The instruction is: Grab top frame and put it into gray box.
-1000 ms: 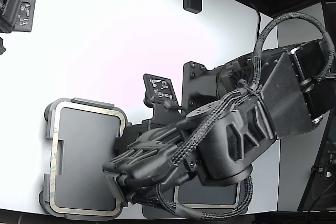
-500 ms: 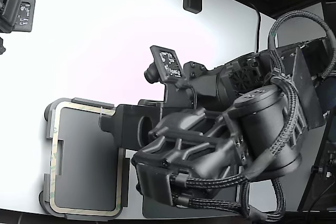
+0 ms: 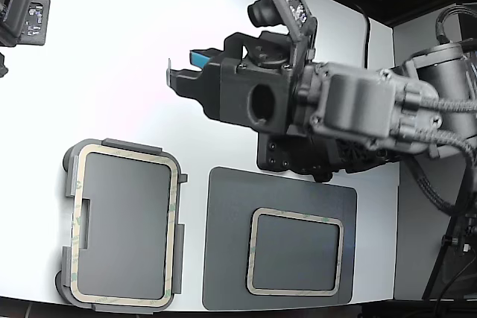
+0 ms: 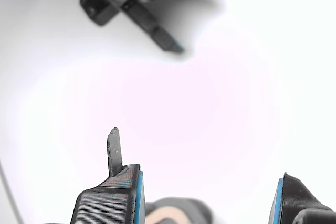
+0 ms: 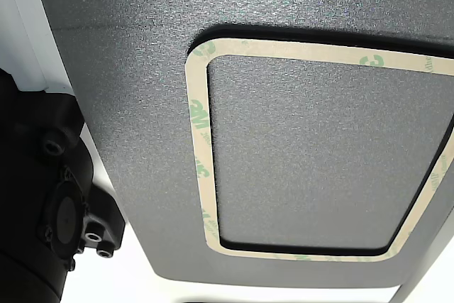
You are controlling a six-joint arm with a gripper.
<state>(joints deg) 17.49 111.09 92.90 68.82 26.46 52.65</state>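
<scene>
Top frame [image 3: 173, 214] is what we find first, at the lower left of the exterior view: a thin cream rectangle with faint green mottling, lying flat along the rim of the gray box [image 3: 68, 184], its open centre showing the tray's darker floor. Raised tabs of the box stick out past the frame's outline along its upper and left edges.

Moving right, we see a darker gray mat [image 3: 223, 258] at the lower middle, just beside the box. A second pale frame [image 3: 295, 216] lies flat on it; the other view shows the same frame [image 5: 198, 147] close up, green print on its cream band, sitting on the mat's textured surface [image 5: 128, 104].

Above the mat, in the upper middle of the exterior view, we see the gripper [image 3: 179, 80] hanging over the bare white table [image 3: 112, 50], well apart from both frames and pointing toward the exterior view's left. Its jaws stand wide apart with nothing between them; the wrist view confirms this, showing the gripper [image 4: 207, 203] with its blue-lined fingers [image 4: 113, 195] spread and only white tabletop and a blurred corner of the gray box in the gap.

At the far upper left edge, a second black robot arm's gripper reaches in over the table.
</scene>
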